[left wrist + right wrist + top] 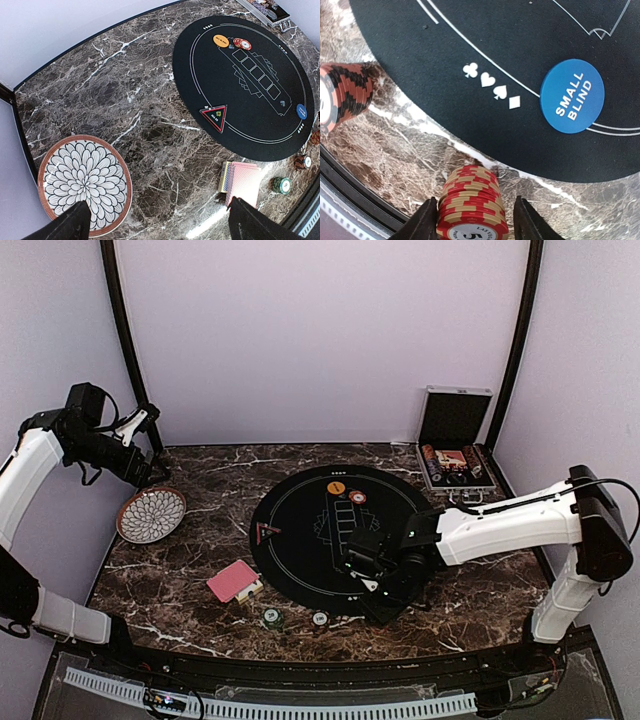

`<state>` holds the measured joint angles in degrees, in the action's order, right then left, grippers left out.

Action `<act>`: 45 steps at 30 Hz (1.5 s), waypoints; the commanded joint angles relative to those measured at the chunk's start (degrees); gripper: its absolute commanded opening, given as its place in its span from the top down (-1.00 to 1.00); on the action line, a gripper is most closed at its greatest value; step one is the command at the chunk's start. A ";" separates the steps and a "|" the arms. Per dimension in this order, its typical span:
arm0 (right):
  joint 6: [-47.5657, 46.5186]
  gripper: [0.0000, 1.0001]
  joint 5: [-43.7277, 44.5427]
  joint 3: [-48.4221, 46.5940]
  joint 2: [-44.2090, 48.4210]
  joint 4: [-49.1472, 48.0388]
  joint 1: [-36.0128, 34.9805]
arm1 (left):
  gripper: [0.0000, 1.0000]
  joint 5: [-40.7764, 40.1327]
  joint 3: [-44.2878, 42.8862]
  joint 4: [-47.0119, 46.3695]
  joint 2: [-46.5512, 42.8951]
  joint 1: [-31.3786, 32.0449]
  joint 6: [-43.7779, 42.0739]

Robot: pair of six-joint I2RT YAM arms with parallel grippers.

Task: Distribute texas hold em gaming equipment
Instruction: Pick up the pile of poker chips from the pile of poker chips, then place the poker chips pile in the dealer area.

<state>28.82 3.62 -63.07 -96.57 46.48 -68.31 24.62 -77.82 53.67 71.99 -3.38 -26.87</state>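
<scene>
**Right jaws straddle a red-and-tan chip stack by the mat's near rim**

My left jaws hang high near the far left corner of the counter, spread wide with nothing between them. Their dark fingers frame the left wrist view. Below them the patterned plate sits by the left edge.

Further along, the red-backed card deck lies on the marble towards the near edge, just off the rim of the black round mat. A green chip stack and a second chip stack stand close to the near edge, apart from each other. On the mat's far side an orange button lies just beside a red chip stack.

My right jaws are down at the mat's near rim, narrowed around a red-and-tan chip stack standing on the marble. One finger looks to touch it, and a sliver of counter shows at the other. The blue small blind button lies on the mat nearby. The silver case stands open in the far right corner.
</scene>
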 commanded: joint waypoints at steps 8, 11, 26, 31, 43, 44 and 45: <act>-0.28 0.38 0.50 -1.37 0.48 1.60 -0.37 | -0.98 0.47 -0.14 1.31 -1.14 -0.03 -0.64; -0.56 0.56 0.77 -2.31 0.61 2.66 -0.39 | -0.98 0.43 -0.09 1.30 -1.28 -0.02 -0.64; -3.61 0.71 3.87 -16.23 -3.08 10.50 -0.16 | -0.98 0.77 0.00 1.18 -1.41 0.00 -0.64; -6.50 0.74 4.87 -26.98 -11.70 10.22 1.50 | -0.97 0.90 0.19 0.96 -1.47 -0.10 -0.64; -8.66 0.82 4.81 -57.99 -38.50 3.51 6.91 | -0.97 1.32 0.65 0.74 -2.17 -0.08 -0.72; -8.43 0.82 4.38 -60.03 -40.26 3.00 7.23 | -0.97 1.40 0.65 0.74 -2.10 -0.06 -0.68; -8.23 0.82 4.25 -61.94 -41.82 2.74 7.42 | -0.97 1.48 0.65 0.73 -2.04 -0.05 -0.65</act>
<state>20.53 7.73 -118.21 -134.23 52.84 -61.93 24.73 -77.82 53.65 71.26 -3.38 -26.87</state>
